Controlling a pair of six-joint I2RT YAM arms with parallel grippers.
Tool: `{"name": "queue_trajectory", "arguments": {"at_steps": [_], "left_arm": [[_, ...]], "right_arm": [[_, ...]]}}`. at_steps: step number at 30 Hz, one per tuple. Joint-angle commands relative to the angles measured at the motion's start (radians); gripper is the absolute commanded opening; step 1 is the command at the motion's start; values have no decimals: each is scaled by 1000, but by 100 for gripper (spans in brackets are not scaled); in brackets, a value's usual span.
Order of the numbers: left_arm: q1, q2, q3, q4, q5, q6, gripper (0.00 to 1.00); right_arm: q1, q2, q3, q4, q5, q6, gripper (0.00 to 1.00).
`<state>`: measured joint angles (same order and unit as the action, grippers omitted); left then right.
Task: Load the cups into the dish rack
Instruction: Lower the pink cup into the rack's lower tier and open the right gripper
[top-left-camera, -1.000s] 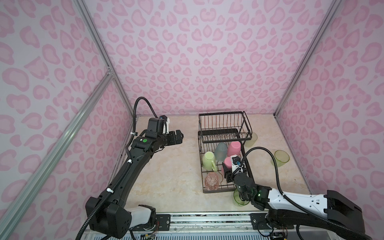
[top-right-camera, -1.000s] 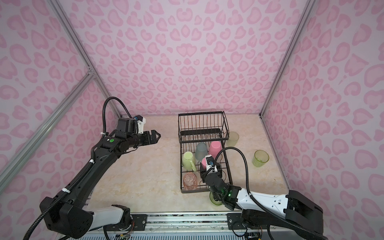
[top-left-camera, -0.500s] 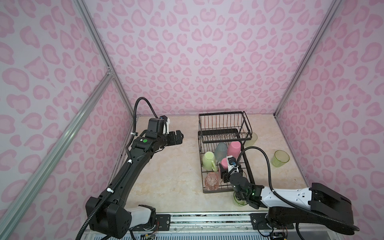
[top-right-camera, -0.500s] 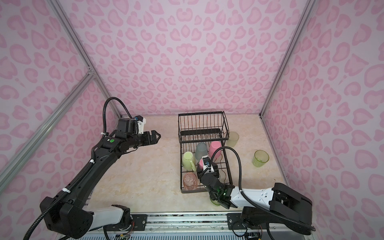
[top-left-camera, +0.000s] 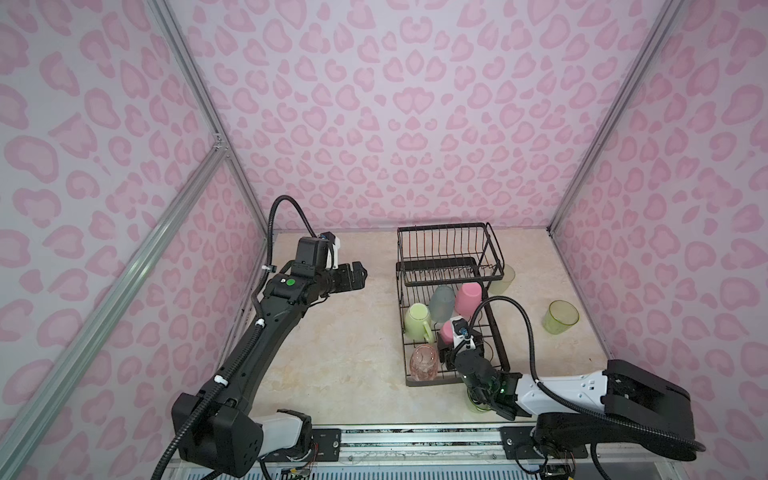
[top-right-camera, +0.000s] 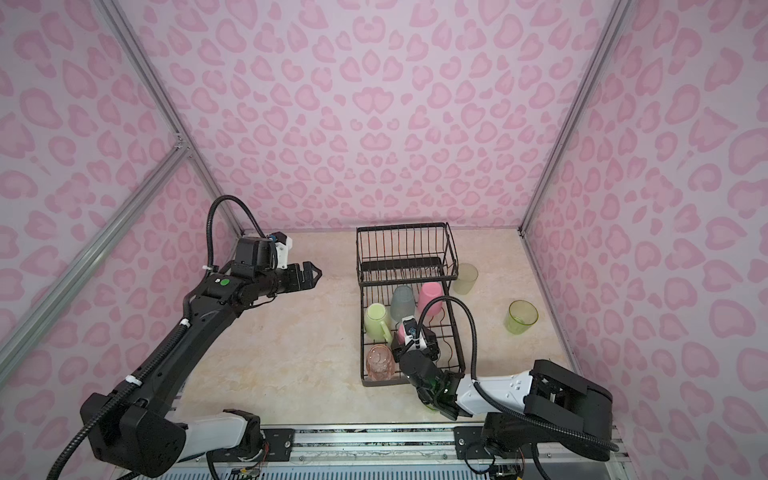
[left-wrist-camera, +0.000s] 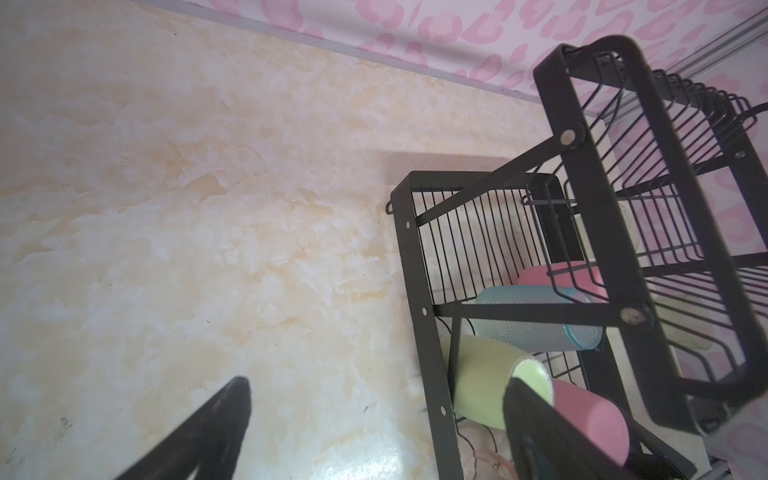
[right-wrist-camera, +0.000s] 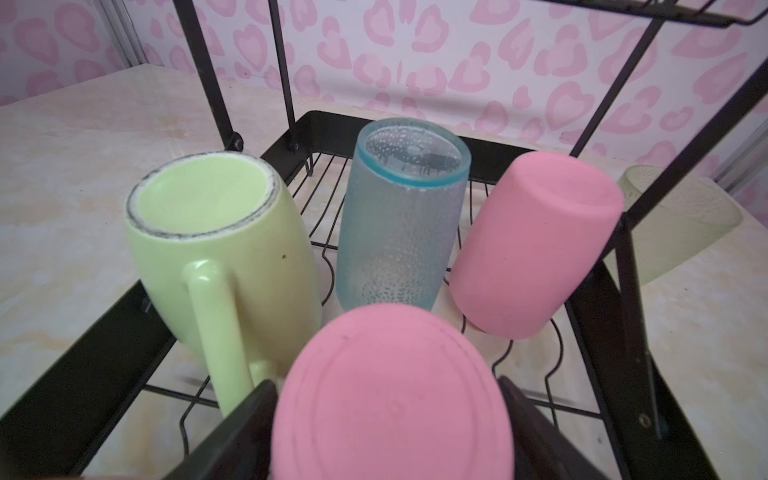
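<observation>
Findings: the dish rack (top-left-camera: 440, 228) now carries five cups in its lower tray. Over the last second the right arm (top-left-camera: 557, 386) has swung lower and the right gripper (right-wrist-camera: 384, 399) has been widening about the pink tumbler (top-left-camera: 447, 331). That tumbler stands bottom-up between the jaws, and we cannot tell whether they still press it. We judge this placement nearly complete. Just ahead of that gripper stand the mug (right-wrist-camera: 216, 232) and teal tumbler (right-wrist-camera: 399, 224). The left arm (top-left-camera: 266, 332) is unchanged, raised well aside, with the left gripper (top-left-camera: 356, 277) spread wide and empty.
</observation>
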<state>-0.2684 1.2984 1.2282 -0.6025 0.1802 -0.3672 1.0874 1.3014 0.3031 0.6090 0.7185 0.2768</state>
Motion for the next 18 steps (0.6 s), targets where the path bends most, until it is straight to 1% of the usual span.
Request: {"name": "queue_trajectory", "arguments": {"at_steps": [1,5,9,15,18], "left_arm": [[0,-2,-5,25,5,4,97],[0,-7,-6,26,6,5,97],[0,-5,-7,28,7,4,97],[-3,-5,-10,31,12,2,97],[-2,-4,-12,33,13,1,97]], "right_arm": [[7,-2,0,29,41,3,84],[16,-40,13,-39,61,16,90],[18,-108,23,-121,73,39,93],[17,-245,37,-269,83,51,94],[16,-306,90,-427,100,85,92]]}}
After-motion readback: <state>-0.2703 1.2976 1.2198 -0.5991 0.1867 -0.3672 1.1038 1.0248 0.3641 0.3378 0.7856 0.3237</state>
